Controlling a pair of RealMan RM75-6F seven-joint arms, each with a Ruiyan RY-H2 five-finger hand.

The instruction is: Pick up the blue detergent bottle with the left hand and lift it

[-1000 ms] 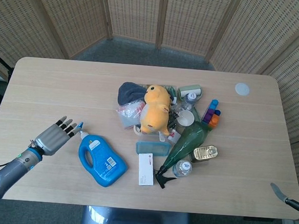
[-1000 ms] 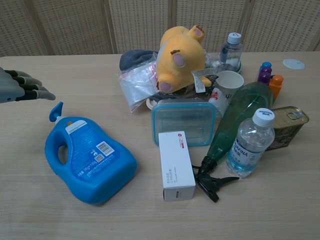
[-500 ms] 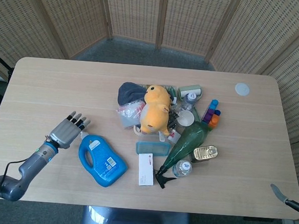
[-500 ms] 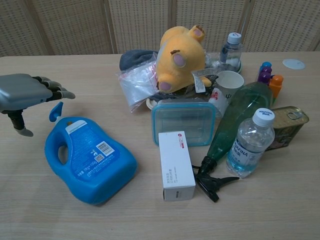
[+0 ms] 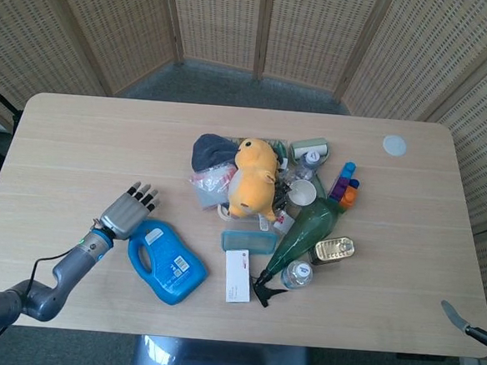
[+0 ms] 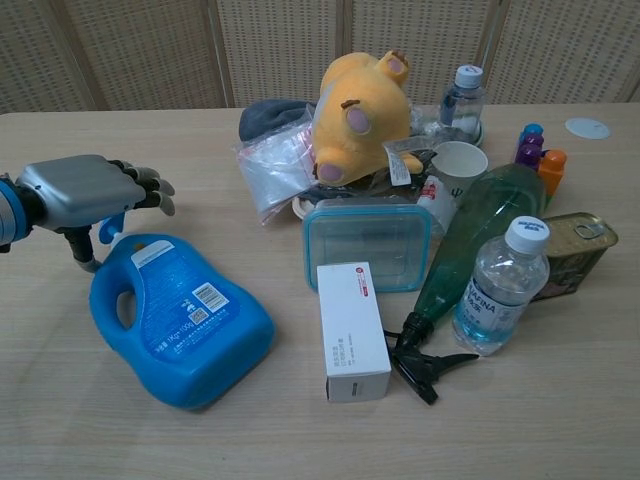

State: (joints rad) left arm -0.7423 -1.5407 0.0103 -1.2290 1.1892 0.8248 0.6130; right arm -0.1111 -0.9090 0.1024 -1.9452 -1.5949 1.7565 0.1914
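The blue detergent bottle (image 5: 164,260) (image 6: 176,322) lies flat on the table, label up, with its spout pointing to the far left. My left hand (image 5: 129,210) (image 6: 86,194) hovers over the spout end, fingers spread and reaching past it, thumb hanging down beside the neck. It holds nothing, and its palm hides part of the spout in the chest view. Only a thin grey sliver of my right hand (image 5: 455,315) shows at the head view's lower right edge, far from the bottle.
Right of the bottle is a crowded pile: a white carton (image 6: 352,330), a clear lidded box (image 6: 367,244), a green spray bottle (image 6: 462,240), a water bottle (image 6: 494,288), a tin can (image 6: 572,250) and a yellow plush (image 6: 363,115). Bare wood lies left of the bottle.
My left hand has travelled to the right and forward, from beside the spout to over the bottle's neck end. The bottle has not moved.
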